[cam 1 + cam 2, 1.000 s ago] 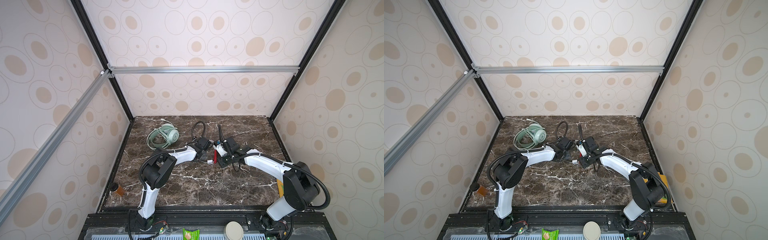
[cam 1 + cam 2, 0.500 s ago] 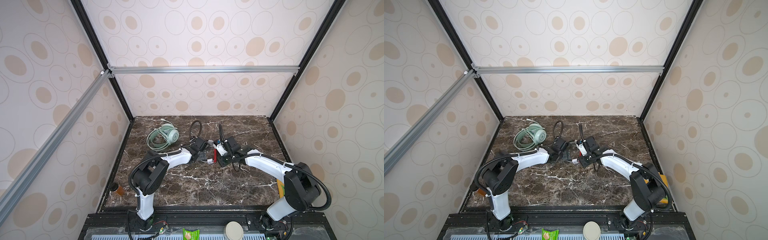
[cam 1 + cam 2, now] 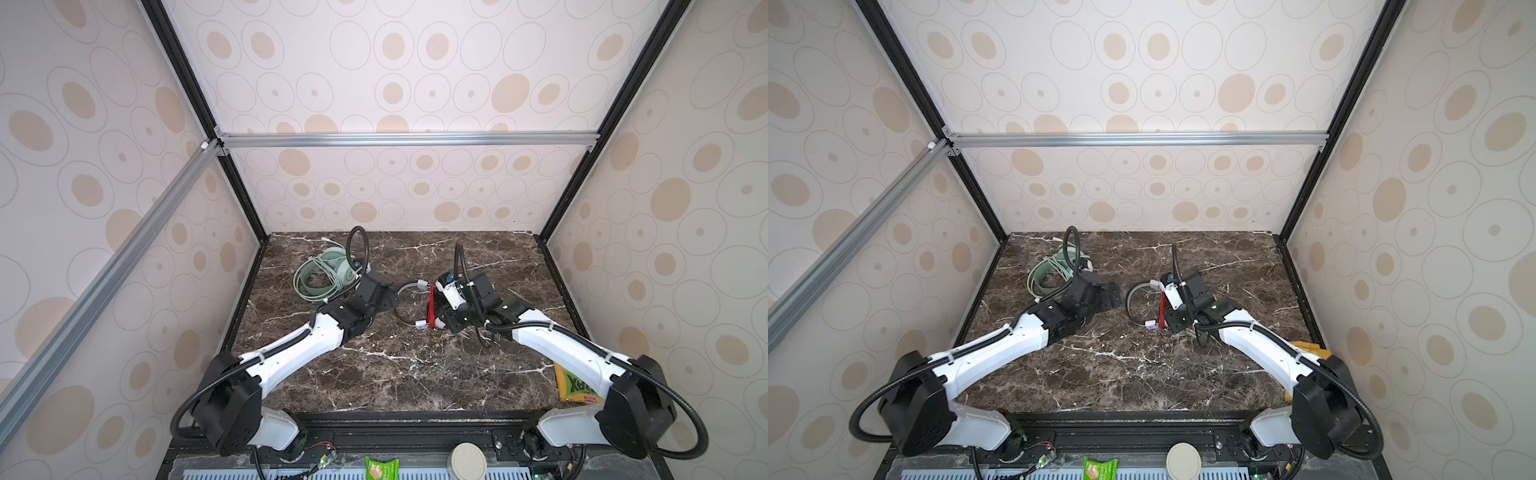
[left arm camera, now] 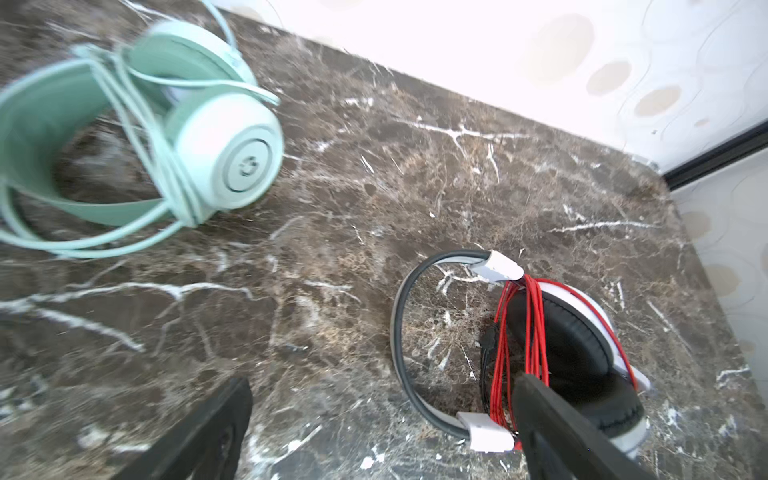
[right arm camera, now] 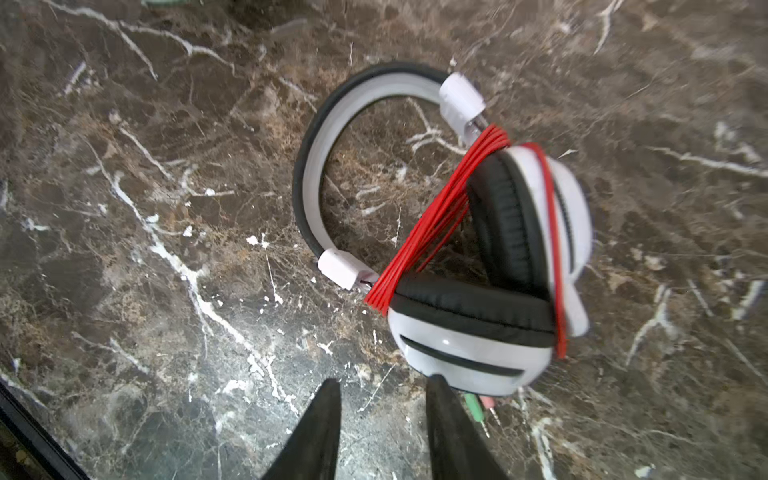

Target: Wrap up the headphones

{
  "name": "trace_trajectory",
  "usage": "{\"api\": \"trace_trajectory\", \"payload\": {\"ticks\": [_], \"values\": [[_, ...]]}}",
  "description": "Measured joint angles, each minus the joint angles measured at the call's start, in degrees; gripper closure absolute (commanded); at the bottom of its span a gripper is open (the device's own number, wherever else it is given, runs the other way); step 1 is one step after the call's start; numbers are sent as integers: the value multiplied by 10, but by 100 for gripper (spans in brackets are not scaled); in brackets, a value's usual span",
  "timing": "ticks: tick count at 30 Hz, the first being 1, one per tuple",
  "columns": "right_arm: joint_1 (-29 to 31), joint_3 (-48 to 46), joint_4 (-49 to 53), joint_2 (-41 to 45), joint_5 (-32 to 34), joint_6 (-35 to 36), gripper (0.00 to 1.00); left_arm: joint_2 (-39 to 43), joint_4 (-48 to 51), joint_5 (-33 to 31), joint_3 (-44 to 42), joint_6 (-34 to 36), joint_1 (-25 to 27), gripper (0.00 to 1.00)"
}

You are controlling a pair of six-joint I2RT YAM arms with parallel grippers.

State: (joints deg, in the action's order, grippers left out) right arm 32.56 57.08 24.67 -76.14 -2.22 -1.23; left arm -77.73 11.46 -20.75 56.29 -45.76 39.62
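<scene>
Lying on its side near the middle of the dark marble table point(image 3: 395, 374), a little toward the far edge, the white headset point(image 5: 469, 345) carries its thin red cable point(image 5: 436, 224) in a tight bundle of turns across the stems above its two black-padded cups. One strand runs round the outer cup. We see its green and pink plugs point(image 5: 476, 405) resting on the table just beside the lower cup.

The right gripper point(image 5: 384, 380) hangs over those cups with its jaws parted and nothing between them. We cannot tell whether the tip of one finger point(image 5: 453, 432) touches the cup's white shell. The left gripper point(image 4: 382, 380) is spread wide and released, empty, well above the curve of the headband; in its wrist view one finger crosses in front of a cup.

Toward the far left corner lies the mint-green headset point(image 3: 332, 270), its pale green cable point(image 4: 137, 137) looped round band and cups, with slack loops spilling onto the table.

At the right edge near the front corner a yellow snack packet point(image 3: 575, 386) lies flat, partly hidden by the right arm, its contents out of sight. Off the table, on the front rail, sit a green packet point(image 3: 382, 469) and a pale round lid point(image 3: 467, 459); what is under it we cannot tell.
</scene>
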Motion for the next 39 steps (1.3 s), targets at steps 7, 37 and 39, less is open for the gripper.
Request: {"api": "trace_trajectory", "payload": {"ticks": [7, 37, 39], "values": [[-12, -37, -10, 136, 67, -7, 56, 196, -89, -57, -154, 12, 0, 2], [-129, -470, -689, 124, 367, 66, 0, 109, -776, -318, -495, 387, -30, 2], [-141, -471, -740, 78, 363, 68, 0, 94, -808, -332, -495, 399, -32, 2]]}}
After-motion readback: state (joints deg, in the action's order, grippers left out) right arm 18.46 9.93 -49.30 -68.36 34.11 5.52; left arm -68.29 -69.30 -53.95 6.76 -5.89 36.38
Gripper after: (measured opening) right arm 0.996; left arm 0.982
